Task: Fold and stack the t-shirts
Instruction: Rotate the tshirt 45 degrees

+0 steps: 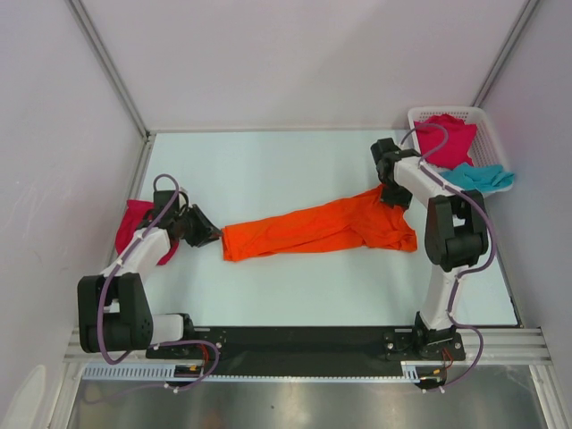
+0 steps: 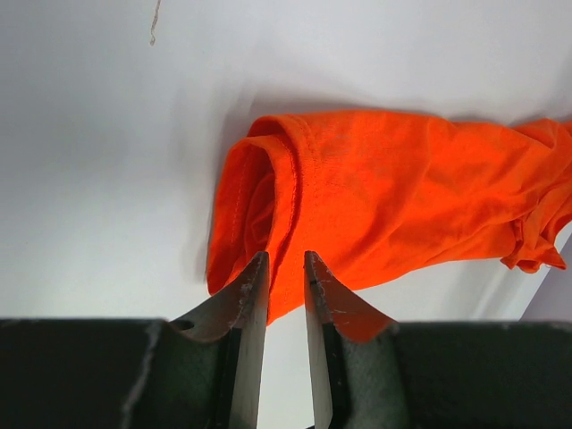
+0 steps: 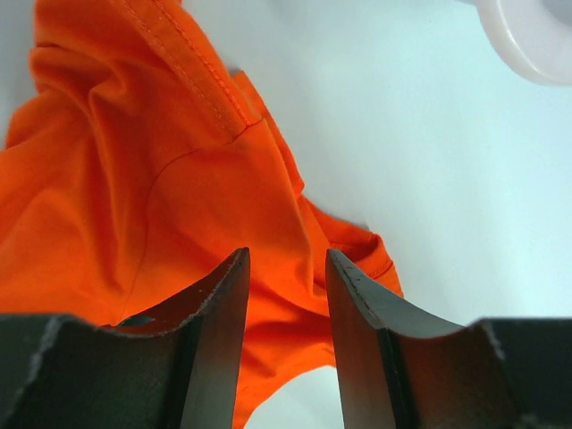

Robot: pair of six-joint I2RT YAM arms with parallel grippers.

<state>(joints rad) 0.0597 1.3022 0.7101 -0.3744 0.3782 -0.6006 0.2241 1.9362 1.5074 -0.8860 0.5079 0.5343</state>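
Note:
An orange t-shirt (image 1: 313, 228) lies stretched out in a long band across the middle of the table. My left gripper (image 1: 213, 236) sits at its left end. In the left wrist view the jaws (image 2: 284, 259) stand a narrow gap apart, with the rolled hem of the orange shirt (image 2: 402, 197) just past the tips and nothing pinched. My right gripper (image 1: 391, 195) hangs over the shirt's right end, its jaws (image 3: 286, 255) open above the rumpled orange cloth (image 3: 134, 179). A magenta t-shirt (image 1: 132, 219) lies by the left arm.
A white lattice basket (image 1: 447, 110) stands at the back right corner, holding a magenta t-shirt (image 1: 447, 138) and a teal one (image 1: 483, 177) draped over its near rim. The basket's rim (image 3: 527, 36) shows in the right wrist view. Walls enclose the table's left, back and right.

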